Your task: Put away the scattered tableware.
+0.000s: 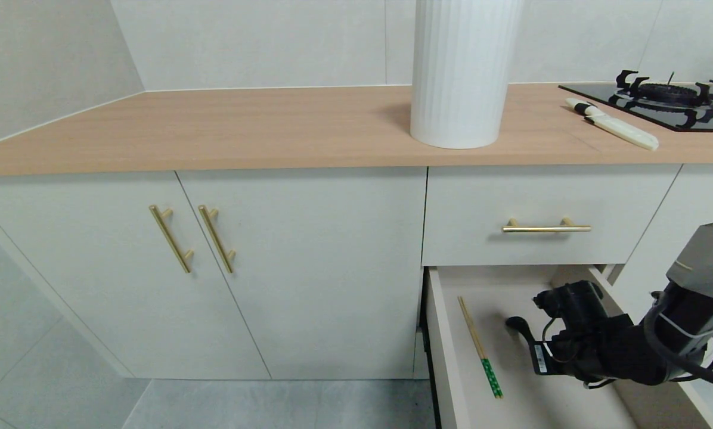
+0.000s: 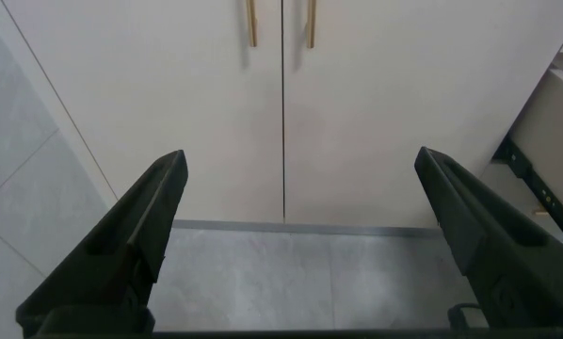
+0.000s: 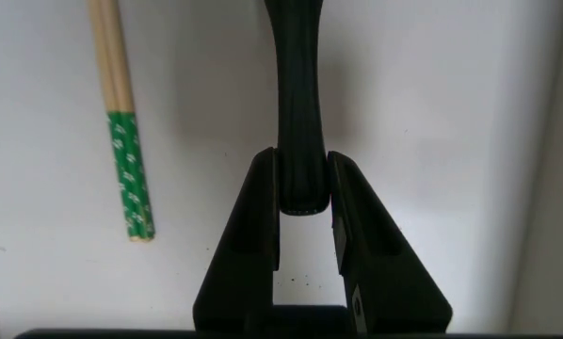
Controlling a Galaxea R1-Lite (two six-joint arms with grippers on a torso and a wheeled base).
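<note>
Black utensil (image 3: 297, 113), smooth rounded handle, clamped in right gripper (image 3: 303, 174) jaws over drawer (image 1: 446, 333); wooden chopsticks (image 1: 479, 347), green-printed ends, to its left; left gripper (image 2: 300, 162) jaws wide.

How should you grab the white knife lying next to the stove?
I'd take the long cream-white knife with a black band near its narrow end, coming straight down from above. It lies flat and slanted on the light wooden countertop, so turn the jaws crosswise to it.
</note>
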